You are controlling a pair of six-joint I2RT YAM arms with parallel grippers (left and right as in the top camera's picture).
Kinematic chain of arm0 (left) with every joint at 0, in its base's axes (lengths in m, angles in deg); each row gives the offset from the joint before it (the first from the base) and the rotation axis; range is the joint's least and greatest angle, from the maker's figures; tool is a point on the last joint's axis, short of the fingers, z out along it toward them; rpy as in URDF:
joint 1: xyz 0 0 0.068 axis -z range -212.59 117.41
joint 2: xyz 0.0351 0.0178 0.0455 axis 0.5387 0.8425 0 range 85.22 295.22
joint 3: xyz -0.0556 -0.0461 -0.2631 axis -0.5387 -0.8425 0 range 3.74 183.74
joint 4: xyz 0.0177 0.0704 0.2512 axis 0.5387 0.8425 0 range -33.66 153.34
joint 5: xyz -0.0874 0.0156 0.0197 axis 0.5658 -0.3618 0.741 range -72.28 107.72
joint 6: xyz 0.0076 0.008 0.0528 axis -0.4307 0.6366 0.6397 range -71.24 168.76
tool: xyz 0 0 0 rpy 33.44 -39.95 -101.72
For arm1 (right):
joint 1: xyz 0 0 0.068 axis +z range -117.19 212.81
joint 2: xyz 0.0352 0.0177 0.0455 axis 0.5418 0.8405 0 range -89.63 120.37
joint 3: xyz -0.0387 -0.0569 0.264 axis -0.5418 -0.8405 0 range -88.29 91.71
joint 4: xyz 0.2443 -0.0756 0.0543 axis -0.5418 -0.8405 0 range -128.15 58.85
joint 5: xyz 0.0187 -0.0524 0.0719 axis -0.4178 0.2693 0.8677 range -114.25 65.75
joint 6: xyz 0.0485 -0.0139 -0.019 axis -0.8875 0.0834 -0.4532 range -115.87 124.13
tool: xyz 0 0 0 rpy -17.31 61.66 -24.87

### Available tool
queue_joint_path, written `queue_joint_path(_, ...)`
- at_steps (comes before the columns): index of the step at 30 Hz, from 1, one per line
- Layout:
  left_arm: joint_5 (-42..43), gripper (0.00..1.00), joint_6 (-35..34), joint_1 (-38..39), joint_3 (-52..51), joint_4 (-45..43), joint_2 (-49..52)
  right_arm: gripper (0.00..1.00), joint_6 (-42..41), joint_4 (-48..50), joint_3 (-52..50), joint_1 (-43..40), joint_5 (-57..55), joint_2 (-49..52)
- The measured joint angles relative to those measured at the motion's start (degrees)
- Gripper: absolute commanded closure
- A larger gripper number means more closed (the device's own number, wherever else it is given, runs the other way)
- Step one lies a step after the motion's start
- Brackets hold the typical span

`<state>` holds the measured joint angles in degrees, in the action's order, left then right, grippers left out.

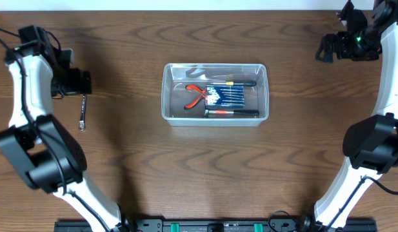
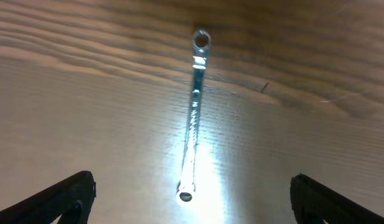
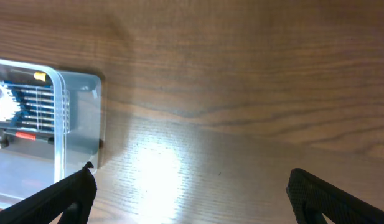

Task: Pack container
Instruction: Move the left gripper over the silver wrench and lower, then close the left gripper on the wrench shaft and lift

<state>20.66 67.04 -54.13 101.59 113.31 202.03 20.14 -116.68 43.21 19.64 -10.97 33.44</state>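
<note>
The clear plastic container (image 1: 215, 93) stands at the table's middle and holds red-handled pliers (image 1: 196, 95), a blue card of small tools (image 1: 228, 95) and two dark-handled tools. Its end also shows in the right wrist view (image 3: 76, 118). A slim metal wrench (image 1: 82, 112) lies on the wood at the left, also seen lengthwise in the left wrist view (image 2: 193, 115). My left gripper (image 1: 75, 82) is open, hovering over the wrench's far end, which lies well below the fingers (image 2: 190, 198). My right gripper (image 1: 337, 46) is open and empty at the far right (image 3: 188, 199).
The dark wood table (image 1: 186, 174) spreads around the container. Both arms' white links rise from the front edge at left (image 1: 37, 148) and right (image 1: 373, 142).
</note>
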Motion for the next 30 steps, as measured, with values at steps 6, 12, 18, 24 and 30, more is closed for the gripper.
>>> queue_joint_path(6, 0.13, 0.02, 0.17, 0.00, -0.11, 0.09, 7.39, 0.01, 0.00, -0.59, 0.00, 0.00, 0.00, 0.00)
queue_joint_path(12, 0.13, 0.02, 0.20, 0.00, -0.81, -0.46, 10.49, 0.01, -0.02, -1.51, 0.00, 0.00, 0.00, 0.00)
queue_joint_path(18, 0.11, 0.02, 0.83, 0.00, -1.55, -1.97, 10.82, 0.01, -0.02, -1.90, 0.00, 0.00, 0.00, 0.00)
queue_joint_path(24, 0.09, 0.02, 1.44, 0.00, -2.82, -3.06, 10.69, 0.01, -0.02, -2.54, 0.00, 0.00, 0.00, 0.00)
queue_joint_path(30, 0.11, 0.00, 1.49, 0.00, -3.50, -3.72, 10.25, 0.01, -0.02, -3.15, 0.00, 0.00, -0.09, 0.00)
